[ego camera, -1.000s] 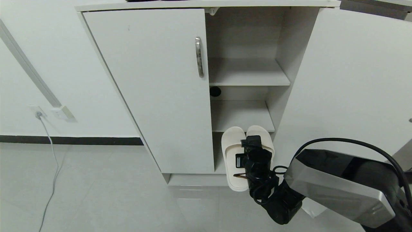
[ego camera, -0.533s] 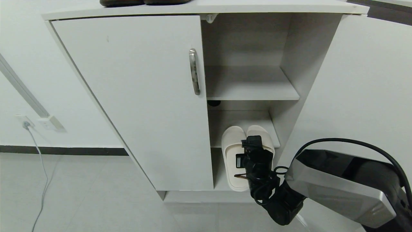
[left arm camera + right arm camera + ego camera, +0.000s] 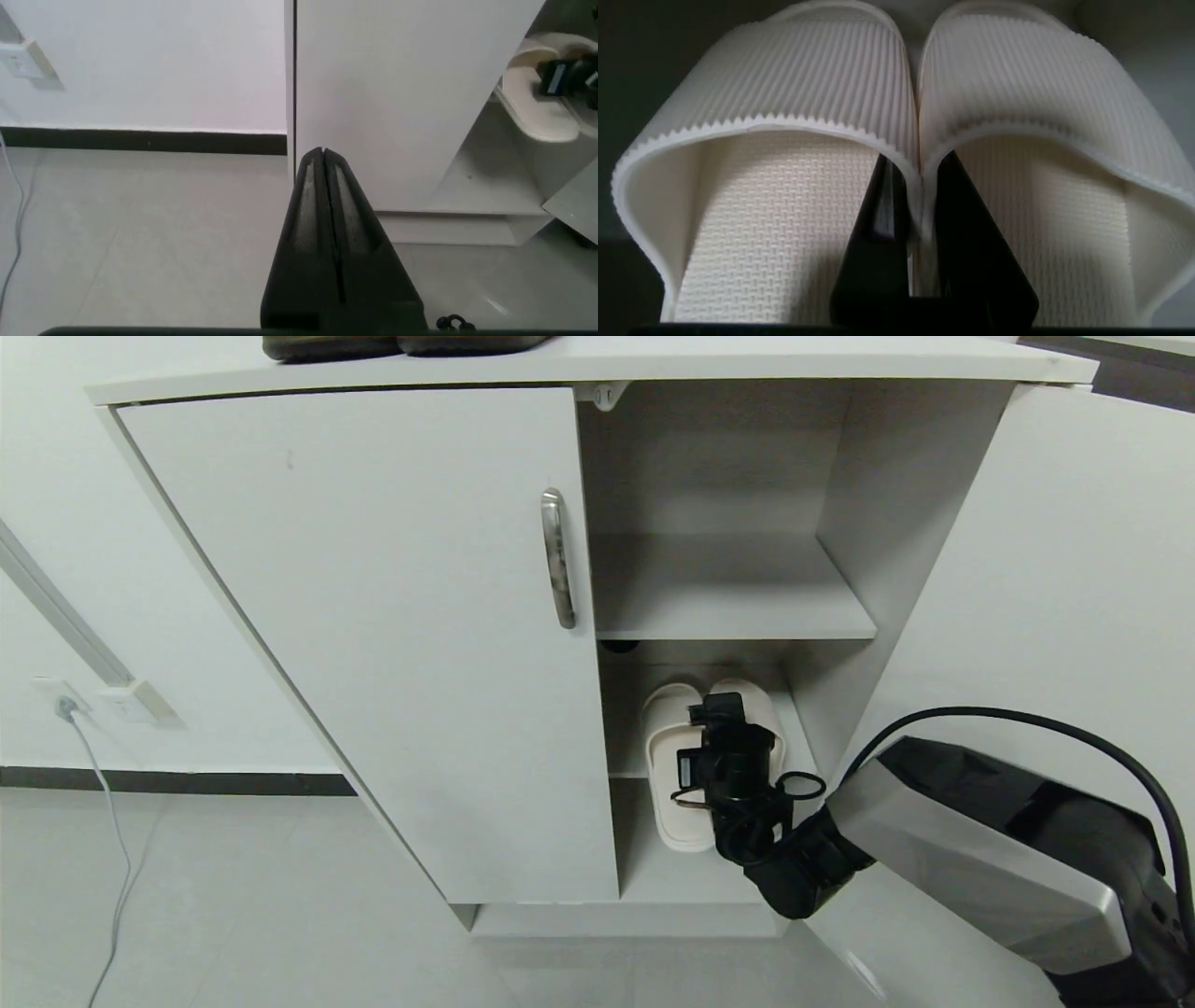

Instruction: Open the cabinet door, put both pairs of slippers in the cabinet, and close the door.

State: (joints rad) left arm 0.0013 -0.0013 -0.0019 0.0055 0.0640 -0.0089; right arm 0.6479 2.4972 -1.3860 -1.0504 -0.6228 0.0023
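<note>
Slippers [image 3: 672, 784], the white pair, are clamped by the right gripper [image 3: 920, 238], whose black fingers [image 3: 971, 252] pinch their inner edges. The pair is in the cabinet [image 3: 653, 359], toes over the lower shelf [image 3: 621, 737], heels out in front of it. The right door [image 3: 1055, 569] stands open, the left door [image 3: 373, 616] is closed. The left gripper [image 3: 323, 177], well above the floor [image 3: 140, 243], has its fingers pressed together on nothing. A dark pair [image 3: 392, 345] lies on the cabinet top.
</note>
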